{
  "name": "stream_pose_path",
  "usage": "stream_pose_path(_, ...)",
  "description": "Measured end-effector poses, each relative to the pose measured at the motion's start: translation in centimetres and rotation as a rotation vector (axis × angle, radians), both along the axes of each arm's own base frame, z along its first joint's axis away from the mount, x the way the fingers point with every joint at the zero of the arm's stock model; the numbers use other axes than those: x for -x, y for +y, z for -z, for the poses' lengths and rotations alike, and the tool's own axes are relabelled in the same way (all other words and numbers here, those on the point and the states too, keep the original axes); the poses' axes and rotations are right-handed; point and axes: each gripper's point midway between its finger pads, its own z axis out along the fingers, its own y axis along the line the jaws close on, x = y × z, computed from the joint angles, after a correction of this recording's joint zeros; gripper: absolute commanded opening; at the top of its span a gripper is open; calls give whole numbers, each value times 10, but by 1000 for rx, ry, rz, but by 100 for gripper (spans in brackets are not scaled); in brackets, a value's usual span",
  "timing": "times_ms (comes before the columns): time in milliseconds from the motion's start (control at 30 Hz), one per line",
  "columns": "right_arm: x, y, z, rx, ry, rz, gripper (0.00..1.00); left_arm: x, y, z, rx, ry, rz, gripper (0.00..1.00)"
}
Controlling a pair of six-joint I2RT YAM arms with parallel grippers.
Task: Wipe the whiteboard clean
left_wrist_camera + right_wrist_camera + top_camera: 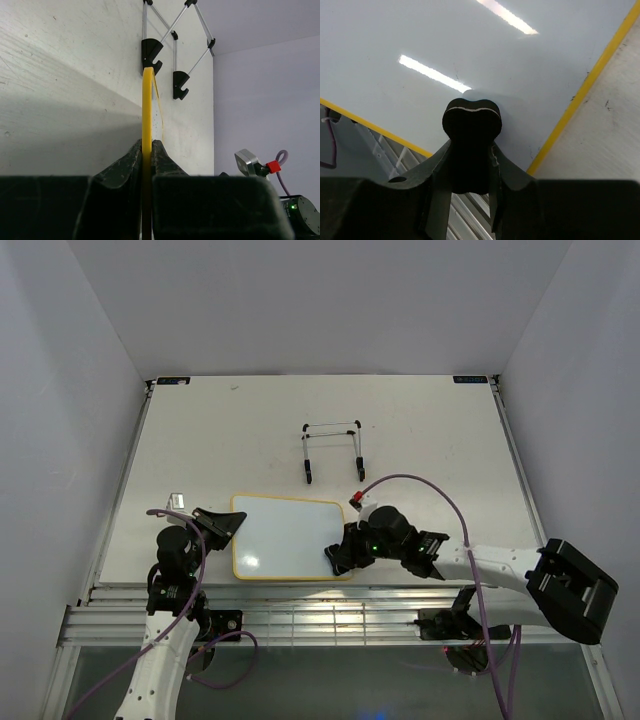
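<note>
Board position: your whiteboard [288, 537] is held tilted, its left side raised off the table [430, 430] near its front edge, between the two arms. The wire stand [332, 450] is well apart behind it.
Long axis: it runs left to right, from one arm towards the other.
Left side: the left gripper [228, 523] is clamped on the board's left edge, and your wrist view shows the yellow frame pinched between the fingers.
Right side: the right gripper [337, 558] is closed on the black eraser [471, 122] at the board's near right corner. You cannot tell whether it is pressed to the face or just above it.
Direction of work: from the eraser, the face stretches away leftward and towards the back, so your stroke would likely run towards the left gripper.
Nearer arm: the right arm wipes; the left only steadies.
Face: you can see no writing, only glossy white with glare.
</note>
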Motion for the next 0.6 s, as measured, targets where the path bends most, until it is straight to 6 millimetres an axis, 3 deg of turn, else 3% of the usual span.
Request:
stream_pose_path(200,0,4,12,20,19,23,8,0,0,0,2,1,-1,0)
stream_pose_path(600,-12,-1,17,28,-23,85,8,-2,2,1,-2,4,-14,0)
